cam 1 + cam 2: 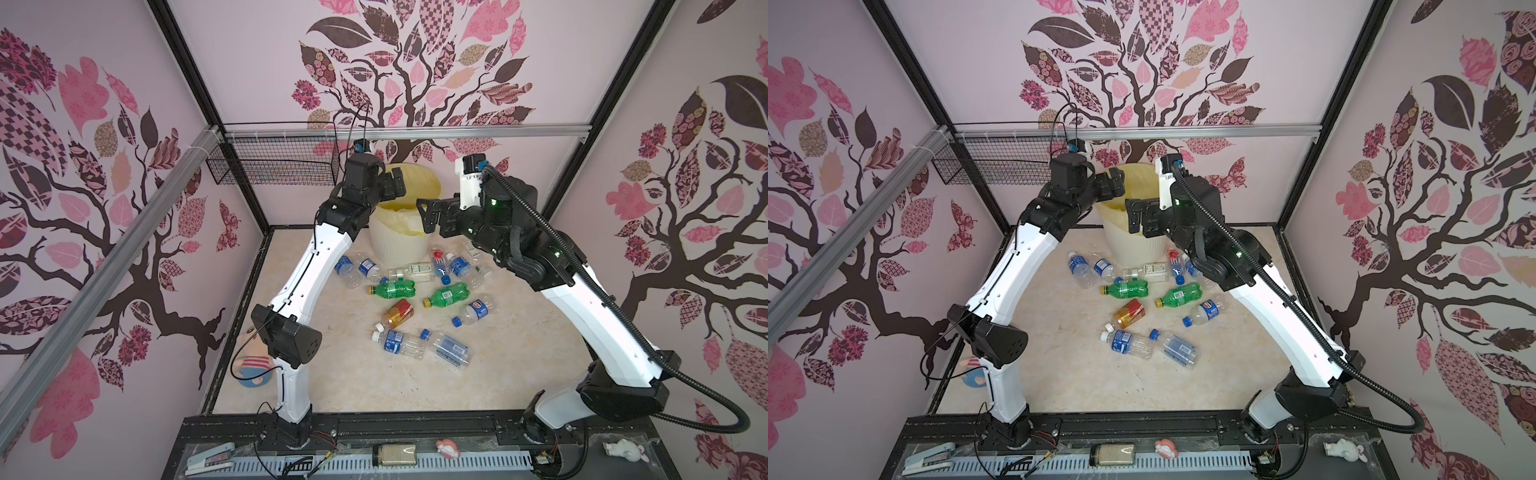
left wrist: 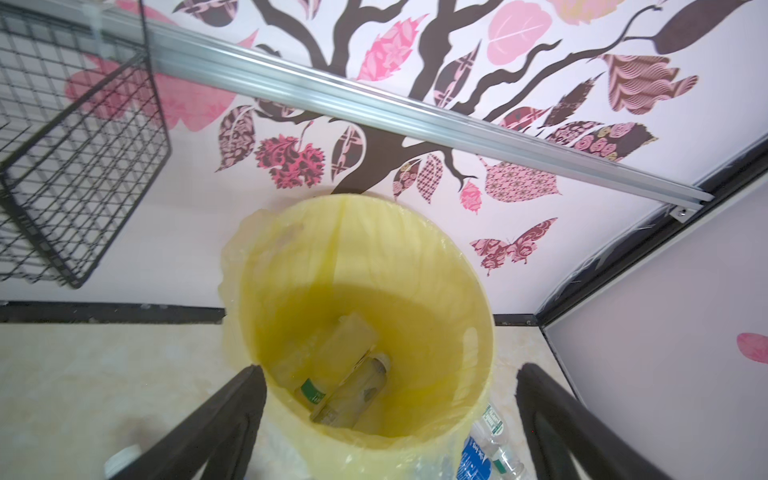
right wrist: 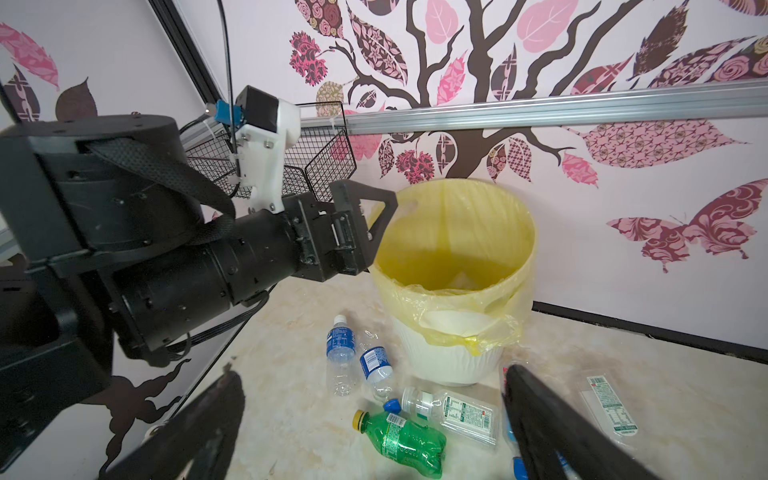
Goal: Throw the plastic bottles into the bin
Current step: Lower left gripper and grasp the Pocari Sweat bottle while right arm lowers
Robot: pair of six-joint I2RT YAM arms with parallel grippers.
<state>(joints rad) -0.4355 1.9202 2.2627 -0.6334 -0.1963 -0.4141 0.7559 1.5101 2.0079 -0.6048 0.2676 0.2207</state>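
The cream ribbed bin [image 1: 399, 249] [image 1: 1133, 251] with its yellow bag stands at the back of the floor. My left gripper [image 1: 395, 183] [image 2: 392, 370] hangs open and empty over its mouth. In the left wrist view, two clear plastic bottles [image 2: 353, 399] lie at the bottom of the bag. My right gripper [image 1: 428, 218] [image 3: 372, 374] is open and empty, just in front of the bin's rim. Several bottles lie on the floor before the bin: two green ones [image 1: 392, 289] [image 1: 446, 296], an amber one [image 1: 398, 312] and clear blue-labelled ones [image 1: 399, 343] [image 1: 476, 311].
A black wire mesh basket [image 1: 270, 166] hangs on the back wall left of the bin. A stuffed toy [image 1: 251, 365] lies by the left arm's base. A stapler [image 1: 208, 459] and small figures sit on the front ledge.
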